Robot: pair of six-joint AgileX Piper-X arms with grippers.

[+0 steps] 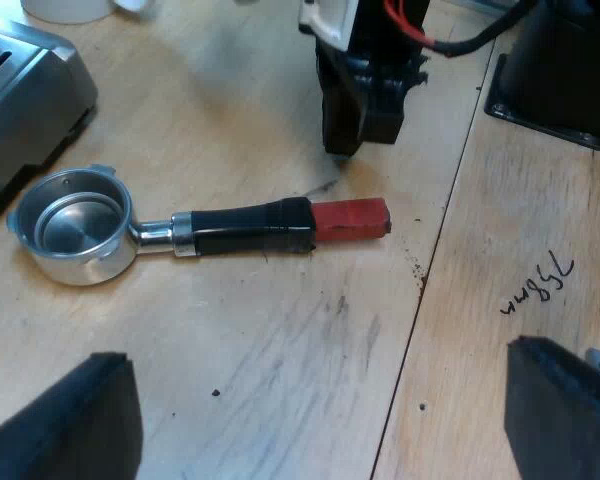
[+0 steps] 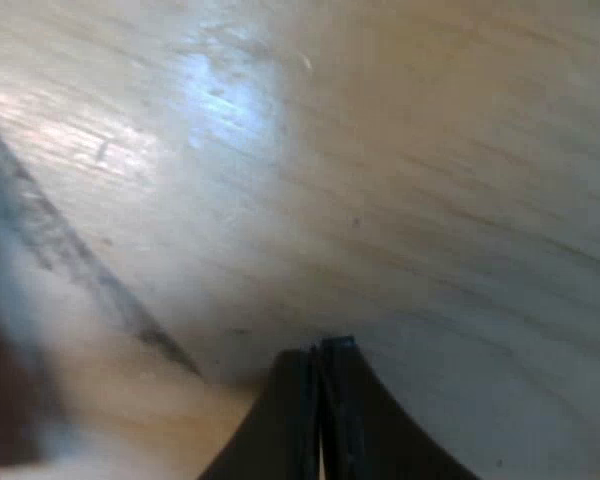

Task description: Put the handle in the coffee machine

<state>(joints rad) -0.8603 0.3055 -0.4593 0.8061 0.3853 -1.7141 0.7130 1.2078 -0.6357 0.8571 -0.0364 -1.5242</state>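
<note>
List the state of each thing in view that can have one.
Metal holder: loose, lying flat on the table, basket empty, not locked into the machine.
Left end effector: open, empty, over the table near the holder.
Right end effector: shut, empty, close to the table by the holder's red end.

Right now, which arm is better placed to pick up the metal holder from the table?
Probably left. The left fingers are open, with the metal holder lying loose ahead of them. The right fingers are shut, near the holder's red end.
</note>
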